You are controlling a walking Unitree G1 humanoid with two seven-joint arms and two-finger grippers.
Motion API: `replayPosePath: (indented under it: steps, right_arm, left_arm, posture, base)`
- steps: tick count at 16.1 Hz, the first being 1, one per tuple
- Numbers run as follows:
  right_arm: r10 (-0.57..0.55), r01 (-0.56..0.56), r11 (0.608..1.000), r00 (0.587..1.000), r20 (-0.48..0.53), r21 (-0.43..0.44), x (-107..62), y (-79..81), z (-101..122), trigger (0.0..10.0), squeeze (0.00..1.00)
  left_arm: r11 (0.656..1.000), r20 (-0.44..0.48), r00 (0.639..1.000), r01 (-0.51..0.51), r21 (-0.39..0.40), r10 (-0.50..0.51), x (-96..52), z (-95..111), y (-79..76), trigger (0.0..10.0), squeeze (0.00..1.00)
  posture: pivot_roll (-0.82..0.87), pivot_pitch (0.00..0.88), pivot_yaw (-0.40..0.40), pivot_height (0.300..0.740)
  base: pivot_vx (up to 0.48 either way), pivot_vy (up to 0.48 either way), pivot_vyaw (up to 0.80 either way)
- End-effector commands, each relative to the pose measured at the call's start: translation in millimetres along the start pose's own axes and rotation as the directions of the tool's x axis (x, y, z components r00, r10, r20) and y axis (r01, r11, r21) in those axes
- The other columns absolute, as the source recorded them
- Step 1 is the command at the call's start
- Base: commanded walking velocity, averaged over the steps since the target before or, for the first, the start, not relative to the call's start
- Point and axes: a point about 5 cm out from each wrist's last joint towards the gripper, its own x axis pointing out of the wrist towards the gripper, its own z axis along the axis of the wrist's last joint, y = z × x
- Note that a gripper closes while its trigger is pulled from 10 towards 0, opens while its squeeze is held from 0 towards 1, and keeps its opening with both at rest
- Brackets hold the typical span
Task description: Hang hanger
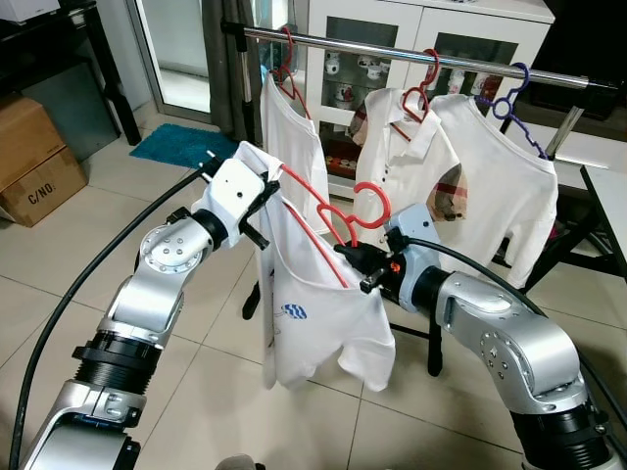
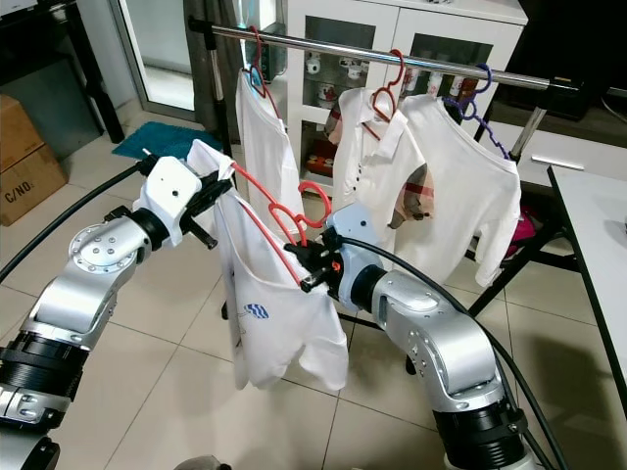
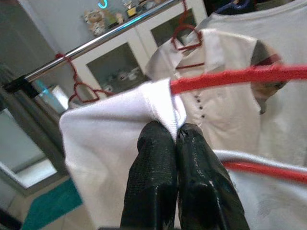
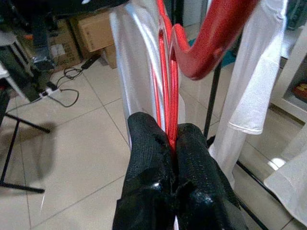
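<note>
Red hanger point(image 1: 328, 217) with white shirt point(image 1: 318, 304) hangs below the rail point(image 1: 411, 51). Right gripper point(image 1: 355, 257) jaws clamp its neck; left gripper point(image 1: 263, 201) jaws pinch the shoulder. Risk: shirt slipping off while lifting.

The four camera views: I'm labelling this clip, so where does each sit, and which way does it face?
Left eye view: head, looking down at the red hanger with its white shirt; both arms show.
Right eye view: same scene, same rail.
Left wrist view: along the left end effector, shut on shirt fabric, rail behind.
Right wrist view: along the right end effector, shut on the hanger, floor beyond.
Every view shares the hanger.
</note>
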Motion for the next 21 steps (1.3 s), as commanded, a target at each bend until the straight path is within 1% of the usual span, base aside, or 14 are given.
replayPosePath:
  steps: [1, 3, 5, 6, 7, 8, 9, 10, 11, 14, 15, 16, 21]
  right_arm:
    - [-0.022, 0.022, 1.000, 0.998, 0.060, -0.006, -3.5, -2.6, 14.7, 0.0, 0.00]
    - [-0.005, 0.005, 1.000, 0.997, 0.078, 0.005, -4.9, -2.1, 17.7, 0.0, 0.00]
    - [0.038, -0.038, 0.999, 0.995, 0.092, 0.003, -6.6, 1.6, 20.1, 0.0, 0.00]
    - [0.055, -0.055, 0.998, 0.994, 0.096, -0.001, -7.1, 3.4, 20.8, 0.0, 0.00]
    - [0.090, -0.089, 0.996, 0.991, 0.102, -0.011, -8.2, 7.3, 22.2, 0.0, 0.00]
    - [0.121, -0.120, 0.993, 0.987, 0.107, -0.019, -9.2, 11.1, 23.3, 0.0, 0.00]
    - [0.147, -0.145, 0.989, 0.983, 0.109, -0.030, -9.8, 14.6, 24.2, 0.0, 0.00]
    - [0.156, -0.153, 0.988, 0.982, 0.110, -0.034, -10.2, 15.7, 24.7, 0.0, 0.00]
    - [0.169, -0.165, 0.985, 0.979, 0.114, -0.041, -11.3, 17.2, 25.9, 0.0, 0.00]
    - [0.185, -0.181, 0.982, 0.976, 0.117, -0.048, -13.2, 19.1, 27.1, 0.0, 0.00]
    - [0.187, -0.183, 0.982, 0.975, 0.118, -0.050, -13.8, 19.0, 27.2, 0.0, 0.00]
    - [0.188, -0.183, 0.982, 0.975, 0.118, -0.050, -13.8, 18.9, 27.0, 0.0, 0.00]
    - [0.221, -0.216, 0.975, 0.969, 0.110, -0.059, -14.6, 22.4, 26.2, 0.0, 0.00]
  left_arm:
    - [1.000, -0.003, 1.000, -0.021, -0.008, 0.021, -1.8, -4.1, 1.7, 10.0, 1.00]
    - [0.999, -0.003, 0.999, -0.046, -0.028, 0.046, -5.5, -10.4, 2.9, 10.0, 1.00]
    - [0.994, -0.014, 0.996, -0.083, -0.066, 0.083, -4.3, -15.4, 1.7, 10.0, 1.00]
    - [0.992, -0.015, 0.996, -0.092, -0.081, 0.091, -3.6, -17.3, 1.0, 10.0, 0.66]
    - [0.988, -0.010, 0.996, -0.094, -0.126, 0.094, -2.3, -20.5, -1.7, 10.0, 0.20]
    - [0.982, -0.003, 0.997, -0.081, -0.172, 0.082, -1.0, -24.1, -5.6, 10.0, 0.00]
    - [0.971, -0.001, 0.997, -0.076, -0.227, 0.078, 0.2, -28.3, -8.6, 10.0, 0.00]
    - [0.965, -0.002, 0.996, -0.084, -0.249, 0.086, 0.6, -30.0, -8.9, 10.0, 0.10]
    - [0.945, -0.014, 0.997, -0.081, -0.316, 0.080, 3.0, -34.2, -12.3, 10.0, 1.00]
    - [0.945, -0.046, 0.997, -0.079, -0.316, 0.068, 6.0, -39.5, -18.5, 10.0, 1.00]
    - [0.951, -0.034, 0.997, -0.077, -0.299, 0.070, 6.6, -37.8, -19.9, 10.0, 0.44]
    - [0.953, -0.028, 0.997, -0.071, -0.295, 0.065, 7.0, -37.0, -20.9, 10.0, 0.00]
    - [0.962, -0.007, 0.996, -0.090, -0.256, 0.091, 11.2, -33.6, -16.5, 10.0, 0.00]
  posture:
    - [-0.02, 0.000, -0.015, 0.740]
    - [-0.02, 0.000, -0.016, 0.740]
    - [-0.02, 0.000, -0.016, 0.740]
    - [-0.02, 0.000, -0.016, 0.740]
    - [-0.02, 0.000, -0.016, 0.740]
    - [-0.02, 0.000, -0.016, 0.740]
    - [-0.03, 0.000, -0.014, 0.740]
    - [-0.03, 0.000, -0.014, 0.740]
    - [-0.03, 0.000, -0.011, 0.740]
    - [-0.04, 0.000, -0.008, 0.740]
    - [-0.04, 0.000, -0.008, 0.740]
    - [-0.04, 0.000, -0.010, 0.740]
    - [-0.03, 0.000, -0.016, 0.740]
  base:
    - [0.000, 0.000, 0.00]
    - [0.000, 0.000, 0.00]
    - [0.000, 0.000, 0.00]
    - [0.000, 0.000, 0.00]
    - [0.000, 0.000, 0.00]
    - [0.000, 0.000, 0.00]
    - [0.000, 0.000, 0.00]
    - [0.000, 0.000, 0.00]
    - [0.000, 0.000, 0.00]
    - [0.000, 0.000, 0.00]
    - [0.000, 0.000, 0.00]
    - [0.000, 0.000, 0.00]
    - [0.000, 0.000, 0.00]
